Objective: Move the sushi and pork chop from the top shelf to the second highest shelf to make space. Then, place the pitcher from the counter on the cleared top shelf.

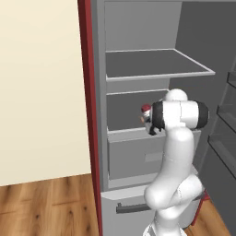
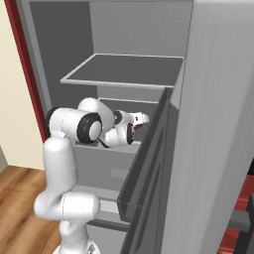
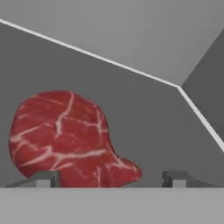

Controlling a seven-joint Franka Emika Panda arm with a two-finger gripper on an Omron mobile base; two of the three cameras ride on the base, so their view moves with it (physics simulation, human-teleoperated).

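Fingers stand spread wide, their two dark tips low in the hand view with nothing pinched between them. Between and just beyond them the pork chop lies flat on the second highest shelf, nearer one tip than the other. Released, it seems; the hand should draw straight back without clipping the meat. Above, the top shelf looks bare.

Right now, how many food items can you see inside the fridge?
1: a pork chop lying flat on the second highest shelf, just ahead of the open gripper. The top shelf looks bare. The arm may hide something else on the lower shelf.
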